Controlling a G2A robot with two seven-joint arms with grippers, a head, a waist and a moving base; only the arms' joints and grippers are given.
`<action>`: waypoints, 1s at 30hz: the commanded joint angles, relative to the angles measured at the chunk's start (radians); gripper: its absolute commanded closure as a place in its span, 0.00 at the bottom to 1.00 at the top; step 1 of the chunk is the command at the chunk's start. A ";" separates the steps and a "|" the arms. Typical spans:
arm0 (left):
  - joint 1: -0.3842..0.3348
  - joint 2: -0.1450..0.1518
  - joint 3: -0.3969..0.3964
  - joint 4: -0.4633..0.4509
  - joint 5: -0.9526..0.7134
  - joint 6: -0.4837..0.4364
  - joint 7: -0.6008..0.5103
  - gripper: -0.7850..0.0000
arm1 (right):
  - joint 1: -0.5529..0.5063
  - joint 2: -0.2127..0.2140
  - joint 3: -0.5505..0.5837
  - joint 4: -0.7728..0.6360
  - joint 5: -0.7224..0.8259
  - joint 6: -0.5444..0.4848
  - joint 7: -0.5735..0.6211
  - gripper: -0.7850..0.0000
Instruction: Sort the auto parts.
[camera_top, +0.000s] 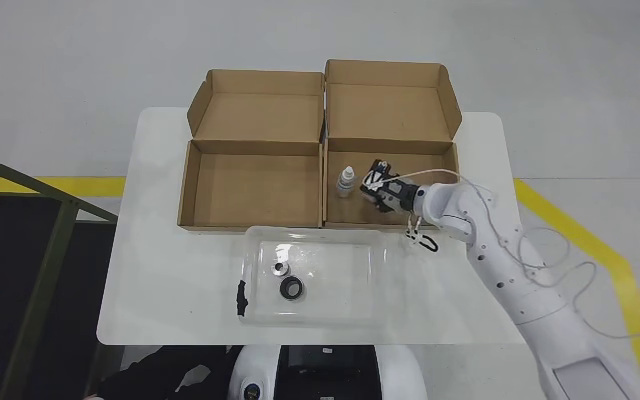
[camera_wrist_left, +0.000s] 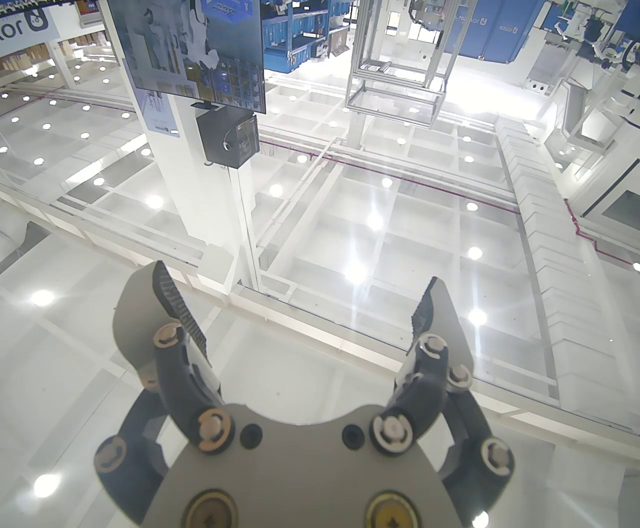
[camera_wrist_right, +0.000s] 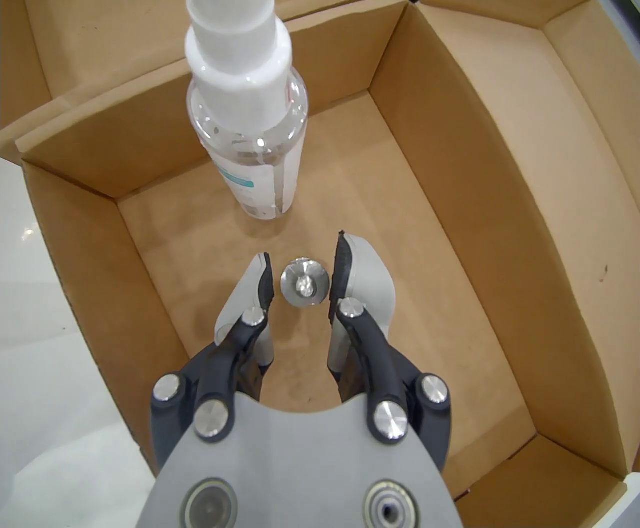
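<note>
Currently the right tool (camera_wrist_right: 303, 252) stands parted around a small round metal part (camera_wrist_right: 304, 288) on the floor of the cardboard box (camera_wrist_right: 450, 300), beside a spray bottle (camera_wrist_right: 250, 125). The part looks stiff, smooth and probably slippery: pinch its rim. The left tool (camera_wrist_left: 296, 277) gapes empty.

A white, round-cornered table (camera_top: 150, 200) carries three containers. One open brown cardboard box (camera_top: 390, 105) lies directly beneath the fingers (camera_wrist_right: 345, 265) of the right gripper (camera_wrist_right: 303, 270), which hang within its walls. A second open brown cardboard box (camera_top: 250, 190) lies ahead of the fingertips, its side wall touching the first box. A clear rectangular plastic tray (camera_top: 350, 280) rests off to one side of the fingers, just beside both boxes' front walls.
</note>
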 joint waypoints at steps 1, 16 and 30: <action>0.000 0.000 0.000 0.000 0.000 0.000 0.000 0.00 | 0.002 -0.002 -0.004 0.000 0.000 0.000 0.000 0.64; 0.000 0.000 0.000 0.000 0.000 0.000 0.000 0.00 | -0.096 0.033 0.126 -0.215 0.009 -0.030 0.024 0.13; 0.000 0.000 0.000 0.000 0.000 0.000 0.000 0.00 | -0.359 0.077 0.233 -0.583 0.029 -0.107 0.062 0.00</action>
